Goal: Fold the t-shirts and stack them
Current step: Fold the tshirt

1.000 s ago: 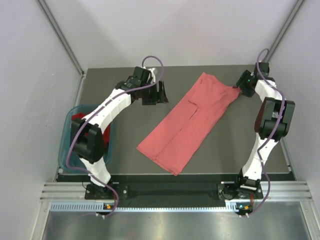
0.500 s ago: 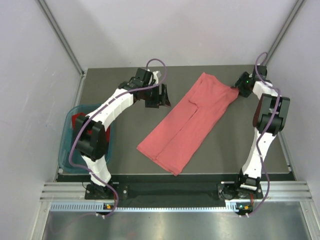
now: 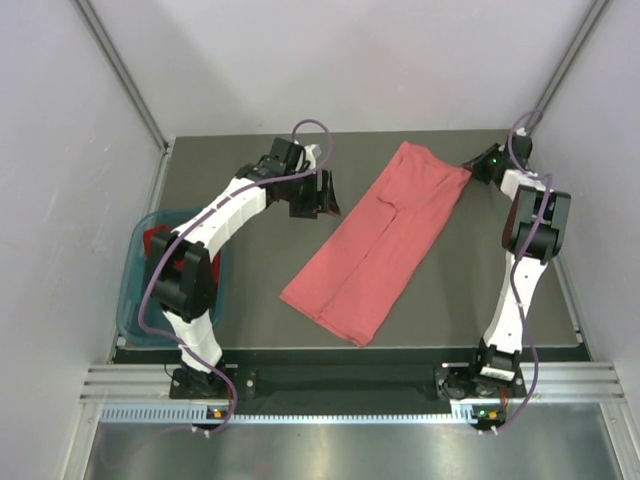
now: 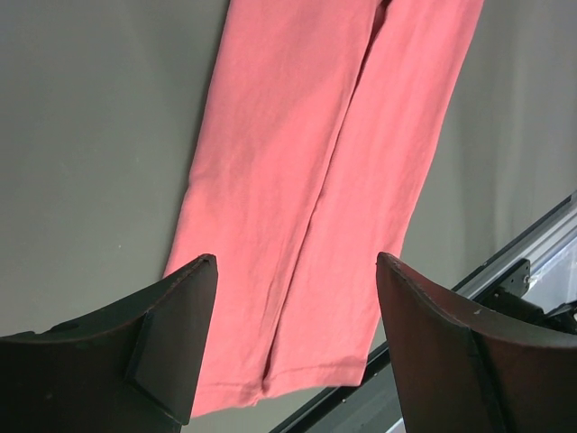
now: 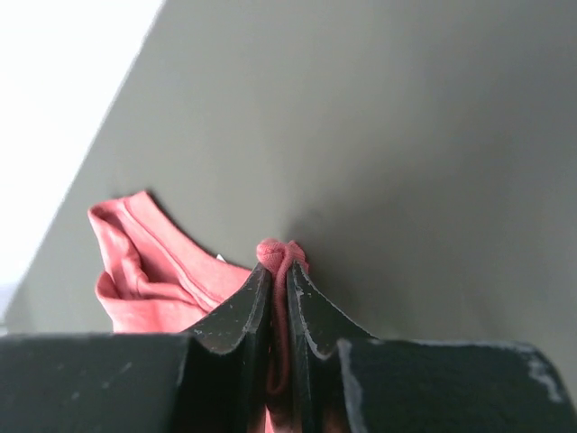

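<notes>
Grips one corner of the salmon-pink t-shirt [image 3: 378, 245] with the right jaws; carries nothing in the left jaws.

Shows, from above, the shirt folded into a long strip, flat on the dark bench [image 3: 240, 290], slanting from upper right of centre down to the lower middle, with a fold line along its length. Squeezes a bunched nub of pink cloth at the strip's upper right corner between the nearly closed right jaws, dark fingers [image 5: 230, 316] pressed on either side in the right wrist view. Spreads the left jaws wide above the bench, just left of the strip's upper half and clear of the cloth; frames the strip's lower end [image 4: 306, 180] between them in the left wrist view. Has the deep red t-shirt [image 3: 152, 238] in the teal basket [image 3: 127, 290] at the left edge, partly hidden behind the left arm [image 3: 225, 210].
</notes>
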`<state>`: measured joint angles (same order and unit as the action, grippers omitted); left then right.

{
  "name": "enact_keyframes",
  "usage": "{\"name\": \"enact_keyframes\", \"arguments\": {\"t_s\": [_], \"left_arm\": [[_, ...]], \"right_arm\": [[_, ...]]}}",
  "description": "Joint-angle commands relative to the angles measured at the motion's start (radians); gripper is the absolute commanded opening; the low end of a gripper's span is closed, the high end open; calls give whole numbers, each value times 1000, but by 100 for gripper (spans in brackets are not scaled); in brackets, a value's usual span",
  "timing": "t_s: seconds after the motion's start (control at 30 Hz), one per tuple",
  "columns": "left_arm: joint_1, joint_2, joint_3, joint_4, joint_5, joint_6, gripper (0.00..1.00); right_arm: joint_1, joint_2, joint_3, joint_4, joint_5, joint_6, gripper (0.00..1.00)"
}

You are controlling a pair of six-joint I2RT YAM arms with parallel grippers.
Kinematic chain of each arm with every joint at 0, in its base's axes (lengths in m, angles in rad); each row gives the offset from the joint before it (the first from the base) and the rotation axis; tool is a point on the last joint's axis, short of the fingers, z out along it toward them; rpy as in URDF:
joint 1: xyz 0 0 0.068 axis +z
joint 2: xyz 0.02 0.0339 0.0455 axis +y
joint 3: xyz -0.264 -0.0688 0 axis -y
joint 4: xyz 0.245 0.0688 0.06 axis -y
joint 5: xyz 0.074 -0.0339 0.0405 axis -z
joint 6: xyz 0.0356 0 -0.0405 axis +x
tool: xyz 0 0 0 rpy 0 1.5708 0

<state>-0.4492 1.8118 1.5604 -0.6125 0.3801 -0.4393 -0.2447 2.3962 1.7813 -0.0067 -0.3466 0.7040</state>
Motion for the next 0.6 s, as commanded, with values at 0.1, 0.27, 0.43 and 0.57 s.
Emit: {"name": "enact_keyframes", "arguments": {"t_s": [0.1,0.27,0.43,0.57], "left_arm": [[9,-11,-29,19,11,1,76],[12,-23,-55,23,-27,-6,76],[18,-19,-89,8,-35,-4,76],[47,-9,-109,-6,-3,7,77]], "right_arm": [[-5,105,159,148,12,90,8],[-5,182,297,148,46,121,8],[-5,287,515,51,15,123,24],[-8,200,460,-99,69,60,47]]}}
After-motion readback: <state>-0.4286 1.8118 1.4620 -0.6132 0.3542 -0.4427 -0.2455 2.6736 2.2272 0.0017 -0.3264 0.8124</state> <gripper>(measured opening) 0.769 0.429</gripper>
